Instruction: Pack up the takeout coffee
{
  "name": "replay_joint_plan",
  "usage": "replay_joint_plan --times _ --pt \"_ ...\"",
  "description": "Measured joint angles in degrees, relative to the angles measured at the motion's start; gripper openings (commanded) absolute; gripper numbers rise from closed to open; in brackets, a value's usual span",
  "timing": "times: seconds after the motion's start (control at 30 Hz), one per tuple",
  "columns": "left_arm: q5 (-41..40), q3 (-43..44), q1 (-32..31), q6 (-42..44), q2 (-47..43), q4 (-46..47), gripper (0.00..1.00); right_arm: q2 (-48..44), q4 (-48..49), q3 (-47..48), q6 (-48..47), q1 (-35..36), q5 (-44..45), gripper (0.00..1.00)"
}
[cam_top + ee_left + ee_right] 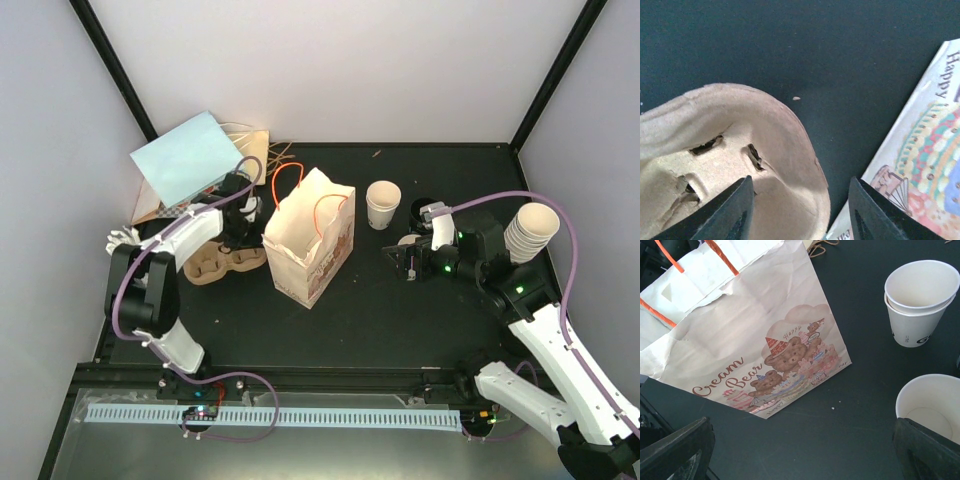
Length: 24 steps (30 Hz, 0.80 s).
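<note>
Brown pulp tray (pixel 740 165) straddled by part-open, empty left jaws, left arm (pixel 190 232) folded low beside the paper bag (pixel 310 240); right jaws hung wide apart and empty above the surface (pixel 400 310), near cream-white cups (pixel 920 300).

Paper bag (pixel 308 245), pulp tray (pixel 224 266), blue sheet (pixel 188 158)

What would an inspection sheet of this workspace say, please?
Surface: black table, a few crumbs.
Job's things: nested cups and single cup upright, unlidded, right of bag; cup stack at far right; bag upright, open; tray left of bag.
Clutter: blue sheet, brown paper at back left.
Grippers: left gripper over tray rim, jaws open; right gripper near single cup, jaws wide open, empty.
Cables: purple cables looped along both arms.
Surroundings: white walls, black posts.
</note>
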Motion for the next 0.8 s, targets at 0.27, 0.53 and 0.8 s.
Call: replay_joint_plan --times 0.27,0.53,0.8 --pt "-3.54 2.23 -1.7 -0.61 3.19 -2.08 0.57 0.0 0.0 0.0 0.0 0.0 0.02 1.0" --pt "-5.64 3.65 -3.06 -0.76 4.52 -4.35 0.36 0.0 0.0 -0.02 0.0 0.0 0.02 1.0" --pt "-10.25 5.4 -3.34 -1.01 4.5 -7.67 0.23 -0.15 0.0 -0.02 0.0 0.0 0.02 1.0"
